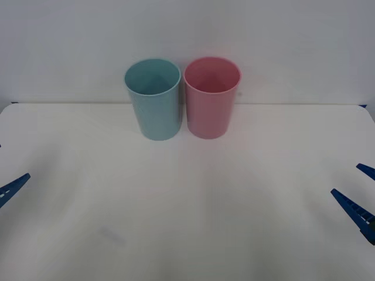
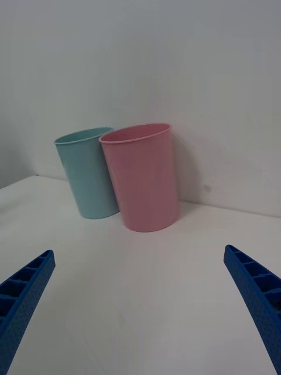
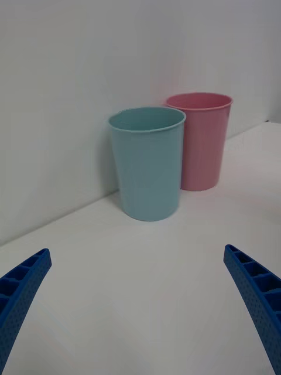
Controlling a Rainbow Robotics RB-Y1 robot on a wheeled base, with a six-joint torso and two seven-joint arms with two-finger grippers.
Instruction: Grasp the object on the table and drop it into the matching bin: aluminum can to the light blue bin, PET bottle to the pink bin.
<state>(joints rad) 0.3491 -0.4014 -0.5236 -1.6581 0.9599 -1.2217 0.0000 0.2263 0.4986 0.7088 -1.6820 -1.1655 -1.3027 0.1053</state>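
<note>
You see the light blue bin point(image 1: 153, 99) and pink bin point(image 1: 211, 98) side by side at the table's point(image 1: 187, 222) far edge, w/ left gripper point(image 3: 137, 310) and right gripper point(image 2: 140, 310) parked high at either side, jaws spread, prob. ready to grasp.

One light blue bin point(image 1: 153, 99), one pink bin point(image 1: 211, 98), one table point(image 1: 187, 222), and two end effectors.

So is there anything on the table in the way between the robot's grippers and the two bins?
Nothing visible is. The white table lies bare between the left gripper, the right gripper and the bins. The light blue bin and the pink bin stand upright, side by side, at the far edge. Both grippers are open, high at the table's sides.
</note>
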